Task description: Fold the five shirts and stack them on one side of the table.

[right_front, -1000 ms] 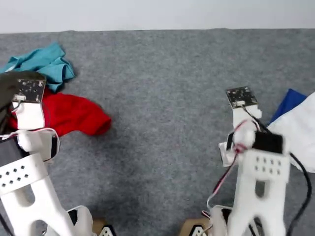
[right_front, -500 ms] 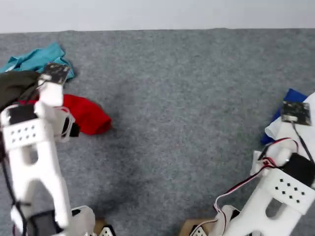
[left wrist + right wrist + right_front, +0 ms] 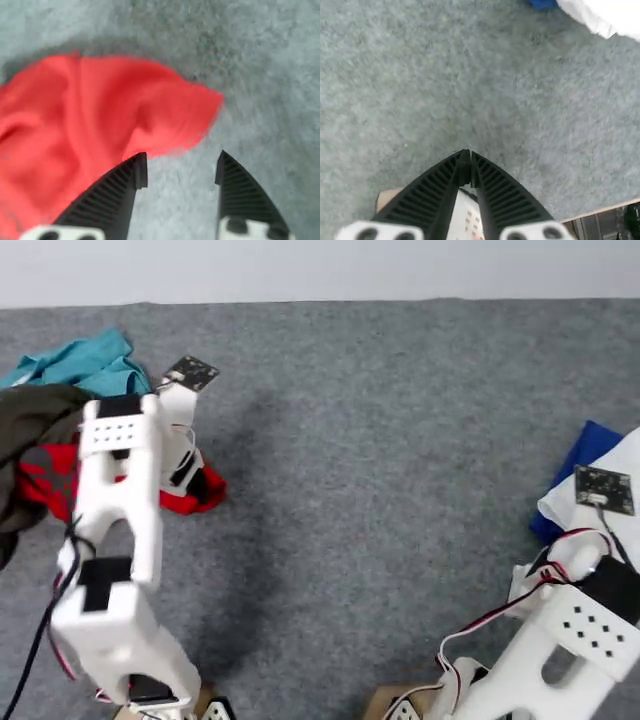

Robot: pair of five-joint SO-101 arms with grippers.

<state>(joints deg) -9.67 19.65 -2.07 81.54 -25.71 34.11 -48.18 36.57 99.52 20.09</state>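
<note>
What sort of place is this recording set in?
Likely a robotics lab bench: grey felt-covered table, white left arm and right arm with exposed wiring, loose shirts like the red shirt.

The table's (image 3: pixel 380 440) broad middle lay open from near edge to far edge. Along its left edge a teal shirt (image 3: pixel 85 360), dark shirt (image 3: pixel 30 420) and red shirt (image 3: pixel 45 480) crowded together. At the right edge a white shirt (image 3: pixel 612 480) overlapping a blue shirt (image 3: pixel 590 445) barred passage.

- Soft, even light is bathing the grey tabletop (image 3: pixel 400 440).
- The left arm (image 3: pixel 120 500) and red shirt (image 3: pixel 90 120) are casting faint, soft-edged shadows on it.
</note>
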